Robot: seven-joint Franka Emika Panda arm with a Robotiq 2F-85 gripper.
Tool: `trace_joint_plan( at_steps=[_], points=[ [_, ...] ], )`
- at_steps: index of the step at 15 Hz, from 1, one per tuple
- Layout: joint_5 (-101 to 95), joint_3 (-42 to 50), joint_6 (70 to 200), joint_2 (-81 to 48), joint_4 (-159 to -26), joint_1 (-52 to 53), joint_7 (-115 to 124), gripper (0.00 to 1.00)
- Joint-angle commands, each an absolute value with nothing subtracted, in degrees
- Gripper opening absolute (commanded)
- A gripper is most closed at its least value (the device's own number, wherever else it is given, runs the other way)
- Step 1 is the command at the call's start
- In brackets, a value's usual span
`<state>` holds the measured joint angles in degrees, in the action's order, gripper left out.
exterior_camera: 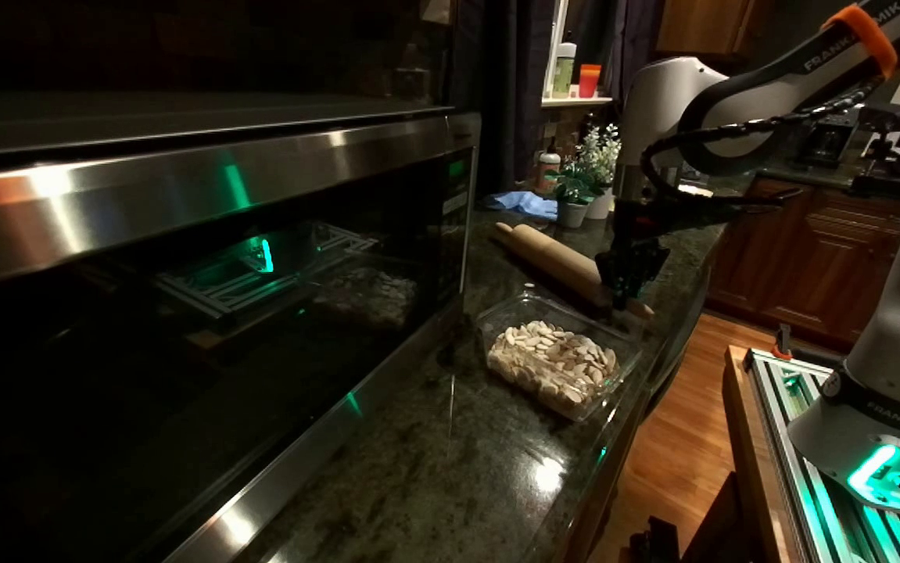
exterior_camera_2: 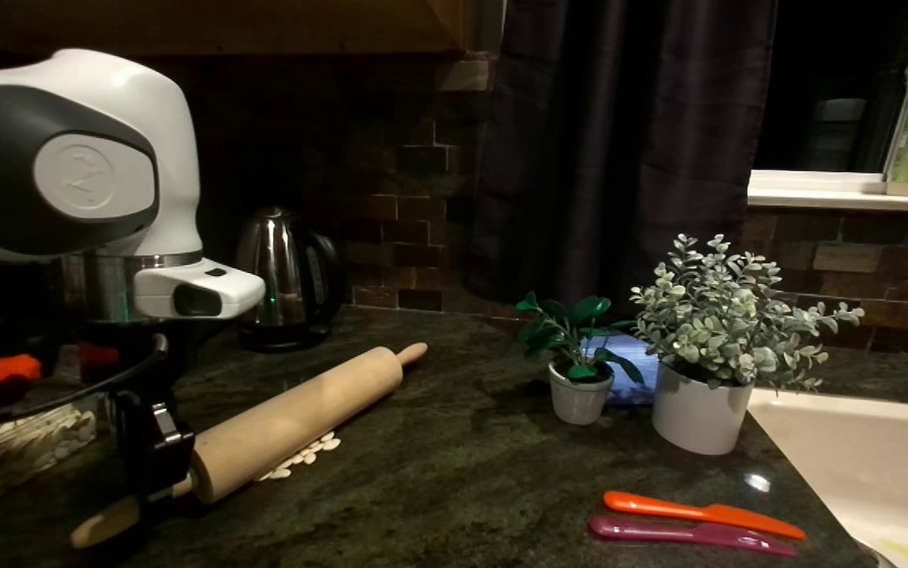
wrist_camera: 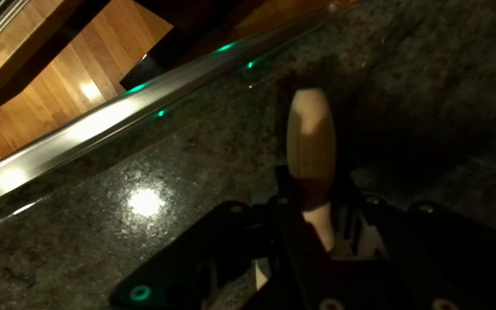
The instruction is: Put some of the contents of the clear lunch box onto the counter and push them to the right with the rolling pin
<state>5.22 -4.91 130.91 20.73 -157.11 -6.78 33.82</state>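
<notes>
The rolling pin (exterior_camera: 551,256) lies aslant on the dark counter (exterior_camera: 387,485), beyond the clear lunch box (exterior_camera: 508,317). In an exterior view the pin (exterior_camera_2: 300,418) has several pale pieces of the contents (exterior_camera_2: 308,456) along its near side, on the counter. Most of the contents (exterior_camera: 547,352) are heaped inside the lunch box, which is cut off at the left in an exterior view (exterior_camera_2: 28,442). My gripper (exterior_camera_2: 160,491) is shut on the pin's near handle. In the wrist view the fingers (wrist_camera: 310,185) stand on both sides of the handle (wrist_camera: 312,137); the pin's body is hidden.
A microwave (exterior_camera: 184,352) stands along the back of the counter, close to the lunch box. A steel kettle (exterior_camera_2: 274,276), two potted plants (exterior_camera_2: 580,394) (exterior_camera_2: 702,410), an orange knife (exterior_camera_2: 698,511), a purple knife (exterior_camera_2: 690,532) and a sink (exterior_camera_2: 903,457) are farther along. The counter's front edge (wrist_camera: 101,125) is near.
</notes>
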Motion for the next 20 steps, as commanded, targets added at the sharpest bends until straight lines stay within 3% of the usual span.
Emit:
trace_joint_plan(
  at_steps=[1, 20],
  points=[
    [4.72, -4.47, 129.59, 20.55, -157.07, -6.66, 34.20, 0.06],
    [1.92, -6.29, 128.27, 21.79, -158.11, -4.58, 32.23, 0.06]
  ],
)
